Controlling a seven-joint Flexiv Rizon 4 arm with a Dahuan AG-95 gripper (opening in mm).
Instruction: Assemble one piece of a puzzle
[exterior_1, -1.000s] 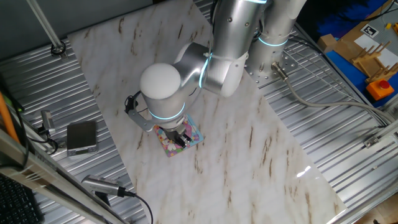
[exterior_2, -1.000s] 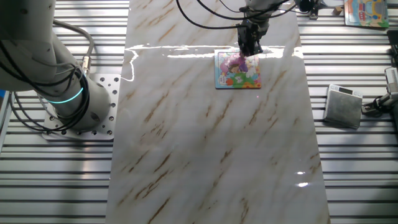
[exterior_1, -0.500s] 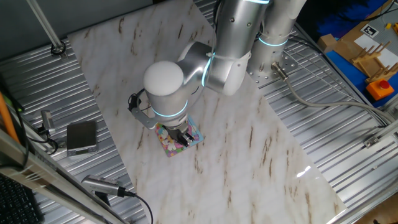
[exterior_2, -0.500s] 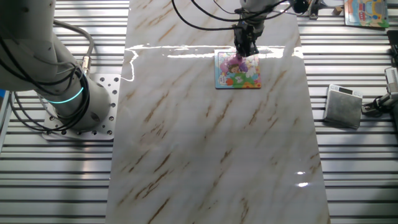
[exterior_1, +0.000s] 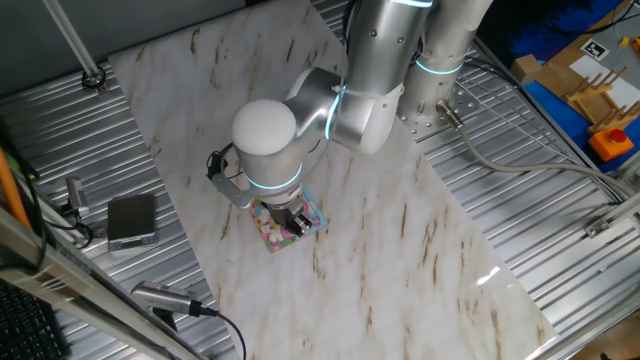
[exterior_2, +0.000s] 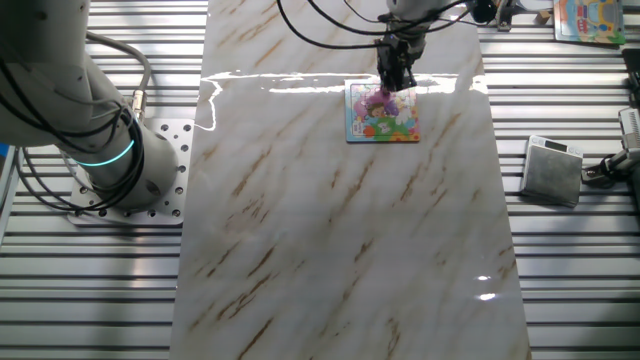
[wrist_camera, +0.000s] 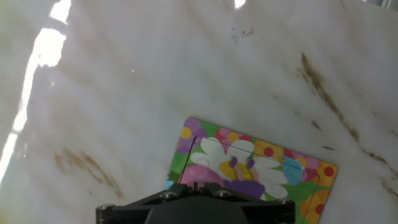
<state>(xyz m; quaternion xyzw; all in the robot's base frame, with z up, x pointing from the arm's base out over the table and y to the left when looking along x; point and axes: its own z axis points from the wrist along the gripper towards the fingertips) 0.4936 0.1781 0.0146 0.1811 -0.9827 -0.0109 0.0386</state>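
Where the marble-patterned table (exterior_2: 330, 220) runs toward its far end in the other fixed view, the puzzle (exterior_2: 381, 112) lies flat, a small square with a light blue border and pink, purple, yellow and green cartoon shapes. The gripper (exterior_2: 395, 82) stands over its upper edge; its fingers are pressed together. No separate piece can be made out.

We count one puzzle (exterior_2: 382, 112) on the marble table (exterior_2: 330, 220), one arm with one gripper (exterior_2: 395, 84), one grey box (exterior_2: 552, 170) at the right, and one colourful picture (exterior_1: 612, 141) far right.
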